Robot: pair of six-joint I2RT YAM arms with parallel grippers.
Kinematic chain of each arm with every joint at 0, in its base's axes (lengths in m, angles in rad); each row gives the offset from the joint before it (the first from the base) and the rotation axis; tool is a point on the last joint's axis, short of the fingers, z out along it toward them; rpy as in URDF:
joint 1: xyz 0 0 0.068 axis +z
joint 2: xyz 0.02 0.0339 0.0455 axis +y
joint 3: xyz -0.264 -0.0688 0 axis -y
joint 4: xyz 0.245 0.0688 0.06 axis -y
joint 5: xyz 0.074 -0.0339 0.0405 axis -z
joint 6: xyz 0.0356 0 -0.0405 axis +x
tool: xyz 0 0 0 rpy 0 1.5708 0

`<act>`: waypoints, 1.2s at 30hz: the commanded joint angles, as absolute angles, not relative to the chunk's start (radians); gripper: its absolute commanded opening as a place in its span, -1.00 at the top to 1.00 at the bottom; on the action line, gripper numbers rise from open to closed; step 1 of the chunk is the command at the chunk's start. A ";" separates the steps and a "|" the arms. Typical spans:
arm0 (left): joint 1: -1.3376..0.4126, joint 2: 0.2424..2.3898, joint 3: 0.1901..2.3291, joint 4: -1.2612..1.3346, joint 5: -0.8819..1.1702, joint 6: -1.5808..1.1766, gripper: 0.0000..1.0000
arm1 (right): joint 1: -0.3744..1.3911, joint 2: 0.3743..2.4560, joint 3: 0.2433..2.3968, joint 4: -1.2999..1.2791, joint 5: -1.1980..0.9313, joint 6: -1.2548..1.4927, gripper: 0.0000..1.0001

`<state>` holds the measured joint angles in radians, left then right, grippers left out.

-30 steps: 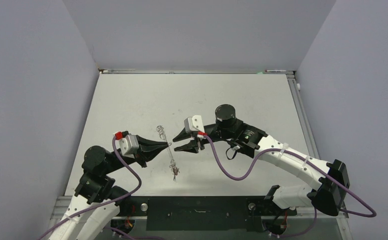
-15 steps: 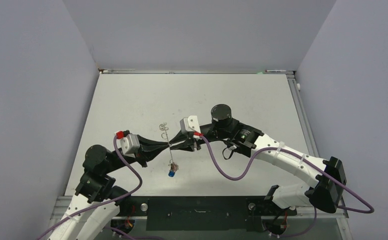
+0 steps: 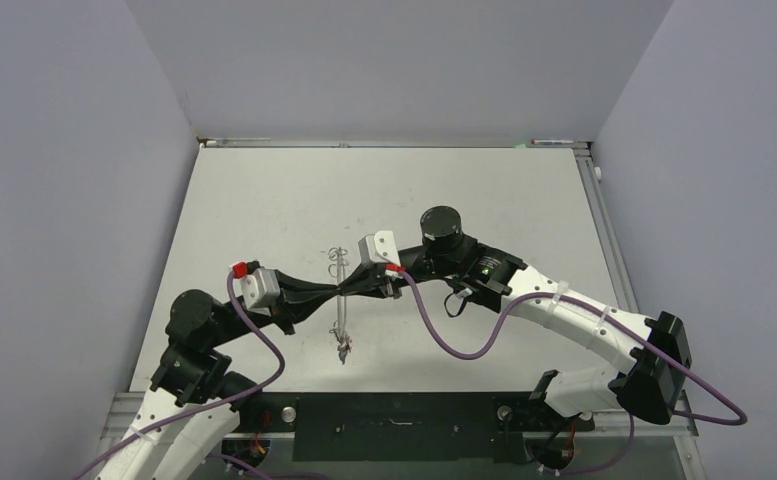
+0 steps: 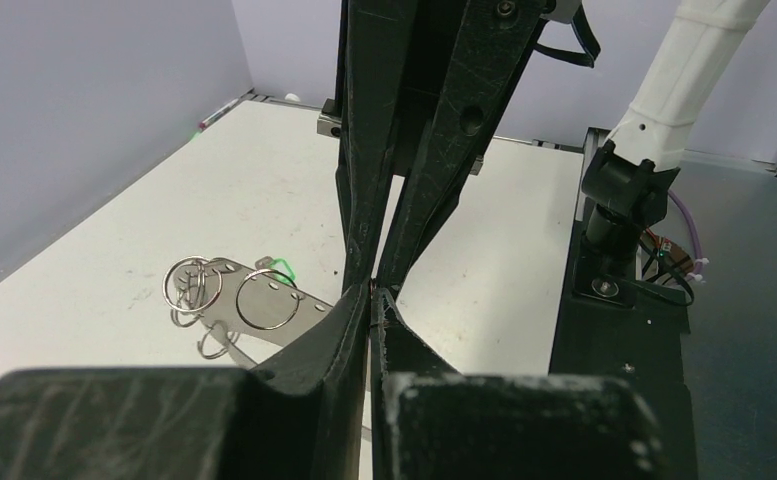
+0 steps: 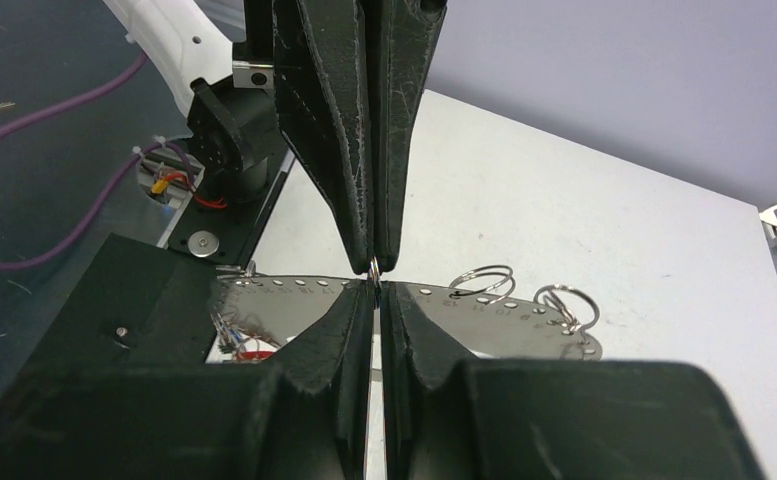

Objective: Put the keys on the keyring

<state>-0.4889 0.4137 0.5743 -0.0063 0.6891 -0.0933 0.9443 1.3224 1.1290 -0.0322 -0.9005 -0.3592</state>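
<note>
Mid-table, between both arms: keyring [image 3: 341,322] = thin silver strip with row of holes, running near-far. Small split rings [image 3: 336,258] at far end. Keys [image 3: 344,347] bunched at near end, red and blue bits visible in right wrist view. Left gripper [image 3: 335,293] and right gripper [image 3: 349,289] meet tip to tip at keyring's middle, both nearly closed, pinching it. Lifted, not resting on table [image 3: 264,200].

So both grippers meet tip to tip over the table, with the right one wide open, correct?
Not quite. The right gripper is shut, not open, pinched on the keyring, as the right wrist view shows. It does meet the left gripper tip to tip over the table.
</note>
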 commanded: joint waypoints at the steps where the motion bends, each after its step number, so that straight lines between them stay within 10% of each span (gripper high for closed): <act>1: -0.483 0.406 0.612 0.042 0.664 -0.109 1.00 | 0.954 1.311 1.164 0.007 -0.937 -0.379 0.90; 8: -0.466 0.318 0.569 0.121 0.624 -0.160 -0.24 | 0.946 1.244 1.004 0.342 -0.877 -0.176 0.90; 26: -0.453 0.290 0.537 0.271 0.800 -0.262 0.17 | 0.933 1.274 0.588 1.662 -0.719 0.504 0.90; 36: -0.456 0.335 0.533 0.324 0.868 -0.317 0.40 | 0.943 1.329 0.633 1.713 -0.786 0.588 0.89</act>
